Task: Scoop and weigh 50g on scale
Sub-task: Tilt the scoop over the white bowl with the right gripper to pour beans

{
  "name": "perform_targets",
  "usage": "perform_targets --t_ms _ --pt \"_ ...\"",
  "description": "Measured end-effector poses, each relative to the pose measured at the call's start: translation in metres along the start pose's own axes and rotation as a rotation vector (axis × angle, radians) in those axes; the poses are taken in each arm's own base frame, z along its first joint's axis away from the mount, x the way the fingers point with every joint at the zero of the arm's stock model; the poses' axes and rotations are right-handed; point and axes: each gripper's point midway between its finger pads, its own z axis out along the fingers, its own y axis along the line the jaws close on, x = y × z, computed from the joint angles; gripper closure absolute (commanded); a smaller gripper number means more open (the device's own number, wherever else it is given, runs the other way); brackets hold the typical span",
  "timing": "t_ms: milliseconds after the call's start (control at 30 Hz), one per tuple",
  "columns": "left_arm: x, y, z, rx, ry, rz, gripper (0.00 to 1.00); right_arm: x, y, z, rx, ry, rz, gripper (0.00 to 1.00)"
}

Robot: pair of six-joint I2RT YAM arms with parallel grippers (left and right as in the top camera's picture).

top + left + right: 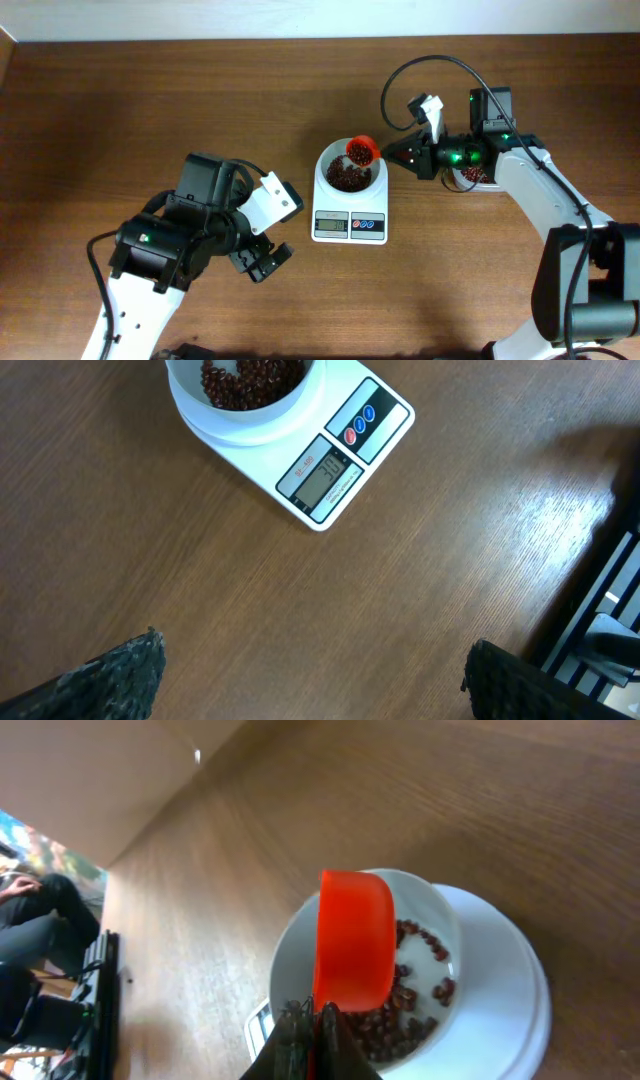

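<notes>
now, left gripper [265,261]: hovers over bare wood, left of the scale and a little nearer the front edge; its fingers [120,672] stand wide apart with nothing between them.
table [120,90]: brown wood grain, carrying everything here.
scale [349,226]: white and rectangular, at mid-table; the grey display and the blue and red buttons sit on its near edge, and the digits are too small to read surely.
bowl [372,182]: round and white, seated on the scale's platform.
beans [343,180]: dark red-brown, spread over the bowl's bottom; the right wrist view shows bare white between them on one side.
scoop [361,151]: orange, raised over the bowl's far rim and tilted; dark specks show in its cup from overhead.
right gripper [392,155]: just right of the bowl, fingers pressed together on the scoop's handle.
tub [470,177]: right of that gripper, mostly hidden under the arm, with beans inside.
</notes>
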Motion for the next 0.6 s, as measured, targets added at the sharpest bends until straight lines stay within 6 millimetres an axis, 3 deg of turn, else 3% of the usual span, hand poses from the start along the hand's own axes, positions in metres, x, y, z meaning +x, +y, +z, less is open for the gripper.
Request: perform_targets --t_ms 600 --pt "0.0001 0.0000 0.0000 0.000 0.000 0.000 0.01 0.0016 -0.0020 0.0000 0.013 0.007 0.030 0.96"
